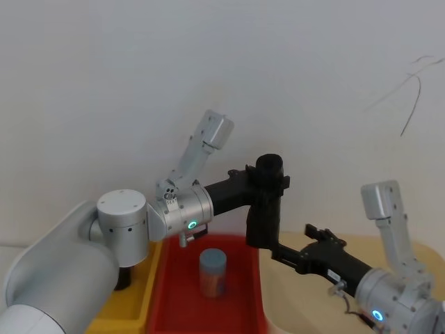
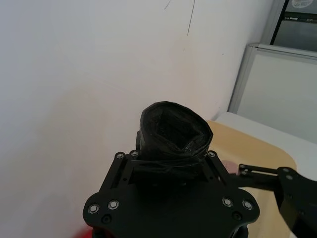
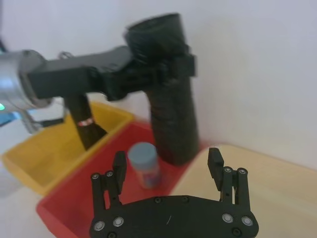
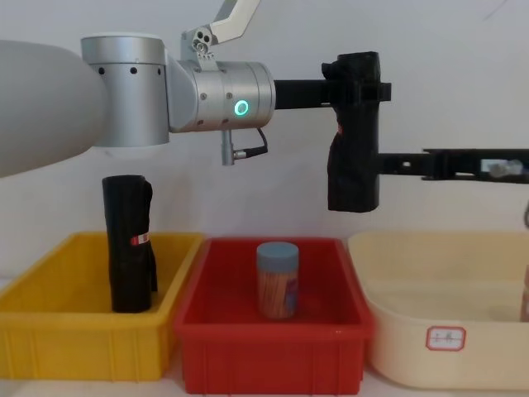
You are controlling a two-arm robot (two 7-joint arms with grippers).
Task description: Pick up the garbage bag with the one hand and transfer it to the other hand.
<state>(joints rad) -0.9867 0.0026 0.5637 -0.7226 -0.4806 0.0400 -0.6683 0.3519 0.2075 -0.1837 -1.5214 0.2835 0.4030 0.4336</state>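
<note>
Clamping the garbage bag (image 1: 263, 219) before a white wall (image 1: 104, 69), left end effector (image 1: 270, 182) — right end effector (image 3: 167, 157) spread

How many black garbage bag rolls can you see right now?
2. One roll is held up in the air by the left gripper; the second roll stands upright in the yellow bin. None seems hidden.

Open air round lower length of tall black glossy plastic roll (image 4: 354, 165), clamped high by green-ringed arm's black gripper (image 4: 359, 86). Spread fingers of blue-ringed arm's black gripper (image 3: 166, 154) face it, nothing between. Well below: blue-lidded jar (image 4: 277, 279) in red plastic bin (image 4: 273, 360).
</note>
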